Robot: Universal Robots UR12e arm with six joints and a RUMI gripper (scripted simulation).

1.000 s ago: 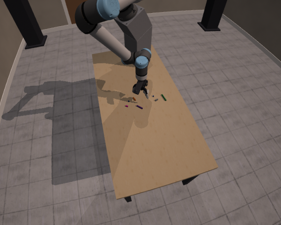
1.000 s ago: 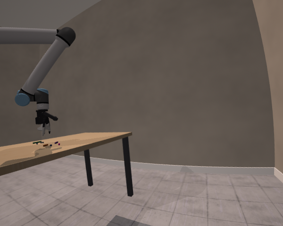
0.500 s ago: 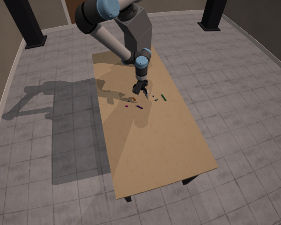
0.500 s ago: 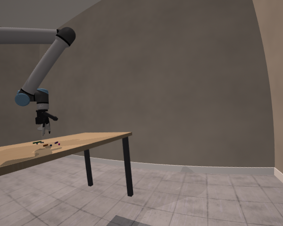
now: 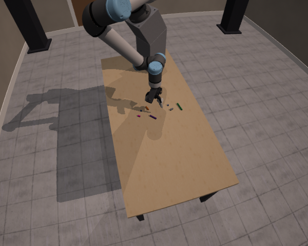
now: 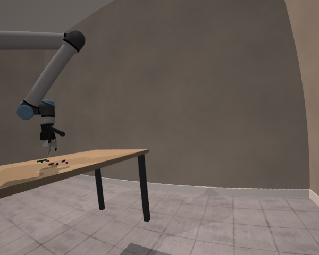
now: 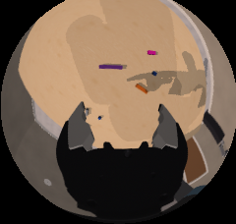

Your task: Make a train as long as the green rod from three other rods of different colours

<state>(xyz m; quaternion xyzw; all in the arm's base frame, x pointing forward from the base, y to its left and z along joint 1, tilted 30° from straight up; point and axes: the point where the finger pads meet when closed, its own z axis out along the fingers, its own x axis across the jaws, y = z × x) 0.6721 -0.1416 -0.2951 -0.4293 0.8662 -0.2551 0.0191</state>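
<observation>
The green rod (image 5: 179, 106) (image 6: 42, 160) lies on the table (image 5: 175, 164) (image 6: 112, 154), at the right of the group. Left of it lie a short grey rod (image 5: 171, 108) and a tiny blue rod (image 5: 167, 104) (image 7: 99, 118). Further left are an orange rod (image 5: 147, 107) (image 6: 51, 163) (image 7: 142, 88), a second blue rod (image 5: 140, 110) (image 7: 154, 73), a magenta rod (image 5: 138, 115) (image 7: 151, 52) and a purple rod (image 5: 152, 116) (image 7: 110, 66). All lie apart from each other. My gripper (image 5: 159, 102) (image 6: 51, 148) (image 7: 122, 102) is open and empty. It hangs above the table between the orange rod and the grey rod.
The arm's shadow falls over the left rods. The table's long edges run close on both sides of the group. Dark pillars stand on the floor far behind the table.
</observation>
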